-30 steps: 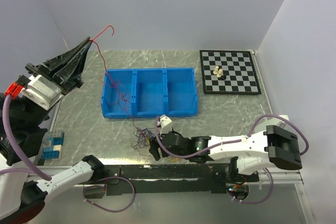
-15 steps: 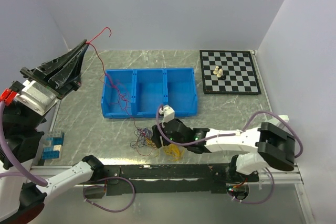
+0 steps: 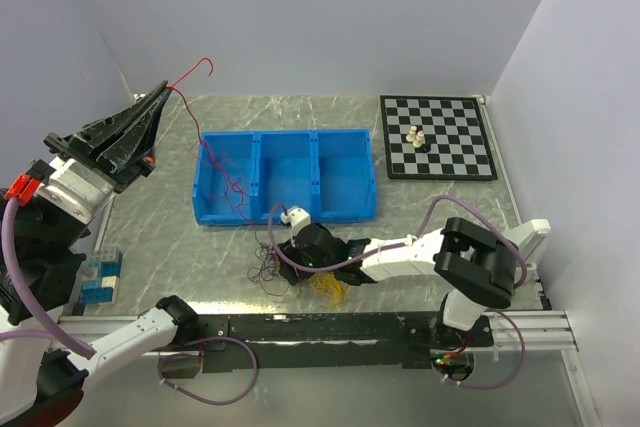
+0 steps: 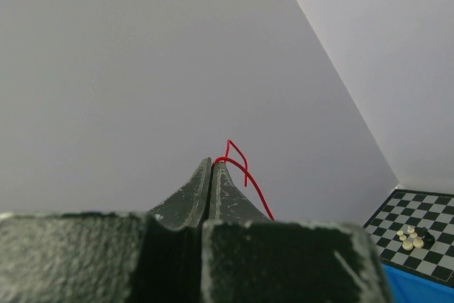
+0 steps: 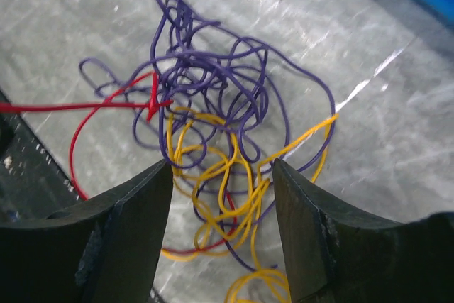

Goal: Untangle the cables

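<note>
The cables are thin curly wires. A red cable (image 3: 196, 117) runs from my left gripper (image 3: 160, 89) down into the left compartment of the blue bin (image 3: 285, 209). That gripper is raised high at the left and shut on the red cable (image 4: 241, 164) at its tips (image 4: 213, 162). A small tangle of purple (image 5: 213, 76), yellow (image 5: 245, 175) and red (image 5: 106, 106) cables lies on the table near the front edge. My right gripper (image 5: 222, 175) hovers low over the tangle (image 3: 268, 265), open, with yellow and purple strands between its fingers. In the top view the right gripper (image 3: 288, 265) partly hides the tangle.
The blue bin has three compartments; red wire lies in the left one (image 3: 228, 182). A chessboard (image 3: 450, 162) with a few pieces (image 3: 417, 137) sits at the back right. A blue block holder (image 3: 100, 277) stands at the left. The black front rail (image 3: 330, 327) runs just in front of the tangle.
My right arm has swung left and forward over the tangle, and its jaws have narrowed a little. A yellow bunch now shows beside it. The left gripper barely shifted, red cable still held.
</note>
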Controlling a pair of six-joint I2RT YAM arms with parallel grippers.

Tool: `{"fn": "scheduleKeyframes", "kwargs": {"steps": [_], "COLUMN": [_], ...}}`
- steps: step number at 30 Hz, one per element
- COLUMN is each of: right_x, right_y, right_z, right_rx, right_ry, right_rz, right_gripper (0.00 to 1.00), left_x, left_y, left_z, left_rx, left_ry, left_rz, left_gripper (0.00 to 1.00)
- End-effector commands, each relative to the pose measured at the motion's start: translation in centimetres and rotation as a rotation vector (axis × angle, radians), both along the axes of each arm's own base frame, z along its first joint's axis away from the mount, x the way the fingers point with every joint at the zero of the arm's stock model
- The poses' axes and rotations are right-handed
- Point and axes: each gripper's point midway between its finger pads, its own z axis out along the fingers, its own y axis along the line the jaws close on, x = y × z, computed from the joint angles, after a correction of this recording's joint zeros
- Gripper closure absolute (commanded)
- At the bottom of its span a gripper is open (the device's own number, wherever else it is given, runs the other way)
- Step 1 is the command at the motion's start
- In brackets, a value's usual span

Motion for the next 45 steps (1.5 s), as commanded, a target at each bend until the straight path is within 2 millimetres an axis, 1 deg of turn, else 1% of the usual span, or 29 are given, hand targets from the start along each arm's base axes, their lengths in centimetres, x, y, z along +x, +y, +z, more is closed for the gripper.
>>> {"fn": "scheduleKeyframes", "kwargs": {"steps": [1,6,8,12,14,16,17,18,20,21,23,26,29,30,32,33,34,35,37,38,41,43,45], "right_x": [1.9,2.4,2.4,2.1,2.1,2.2,2.3,2.1,1.6,1.3,0.2,-1.3,-2.7,-3.1,-3.7,-3.9,-4.1,-4.3,-4.6,-4.8,-5.0,-5.2,-5.3], "right_y": [3.3,4.0,4.1,3.8,3.8,3.8,3.7,3.5,2.9,2.6,1.7,-0.3,-2.4,-3.1,-4.4,-5.1,-6.1,-6.8,-7.8,-8.3,-9.4,-9.8,-10.3], "right_z": [2.9,2.5,2.1,0.8,0.7,0.6,0.5,0.4,0.2,0.6,1.1,0.9,0.3,0.1,0.0,-0.1,-0.4,-0.6,-0.7,-1.0,-1.5,-1.7,-2.0], "right_rx": [0.095,0.103,0.095,0.077,0.062,0.035,0.016,-0.001,-0.025,-0.017,-0.002,-0.007,-0.015,-0.019,-0.020,-0.017,-0.033,-0.036,-0.029,-0.035,-0.049,-0.049,-0.052], "right_ry": [-0.059,-0.055,-0.043,-0.014,-0.004,0.003,0.011,0.024,0.048,0.048,0.059,0.087,0.125,0.139,0.159,0.165,0.175,0.182,0.192,0.200,0.209,0.220,0.226], "right_rz": [0.007,-0.019,-0.025,-0.034,-0.039,-0.046,-0.056,-0.068,-0.082,-0.088,-0.099,-0.135,-0.179,-0.197,-0.231,-0.251,-0.273,-0.284,-0.304,-0.312,-0.342,-0.354,-0.365], "right_gripper": [0.36,0.39,0.43,0.57,0.61,0.68,0.74,0.83,0.98,1.00,1.00,1.00,1.00,1.00,1.00,1.00,1.00,1.00,1.00,1.00,1.00,1.00,1.00], "left_x": [-0.8,-1.1,-1.0,-1.2,-1.4,-1.7,-1.9,-2.0,-2.6,-2.7,-3.4,-4.5,-6.1,-7.0,-8.0,-8.7,-8.9,-9.6,-10.2,-11.2,-12.3,-12.0,-13.1], "left_y": [0.6,0.8,0.9,1.1,1.3,1.4,1.7,1.9,3.0,3.6,5.3,8.3,10.6,11.4,12.3,13.6,14.0,14.7,15.1,15.9,16.7,16.5,17.1], "left_z": [0.9,0.6,0.4,0.6,0.9,1.4,1.9,2.3,3.6,4.2,5.9,8.5,11.2,12.1,13.7,14.4,14.9,15.6,16.4,17.0,18.6,19.5,20.4], "left_rx": [-0.018,-0.020,-0.020,-0.026,-0.032,-0.037,-0.048,-0.052,-0.081,-0.098,-0.145,-0.235,-0.310,-0.331,-0.354,-0.390,-0.401,-0.414,-0.423,-0.452,-0.490,-0.489,-0.501], "left_ry": [-0.046,-0.041,-0.038,-0.040,-0.049,-0.062,-0.073,-0.087,-0.141,-0.168,-0.249,-0.380,-0.495,-0.536,-0.595,-0.614,-0.632,-0.659,-0.707,-0.745,-0.803,-0.825,-0.882], "left_rz": [0.005,0.005,0.011,0.009,0.010,0.011,0.018,0.026,0.064,0.093,0.165,0.306,0.403,0.427,0.468,0.517,0.540,0.568,0.616,0.641,0.681,0.712,0.764], "left_gripper": [0.99,0.99,0.99,0.99,0.99,0.99,0.99,0.99,0.99,0.99,0.99,0.99,0.99,0.99,0.99,0.99,0.99,0.99,0.99,0.99,0.99,0.99,0.99]}}
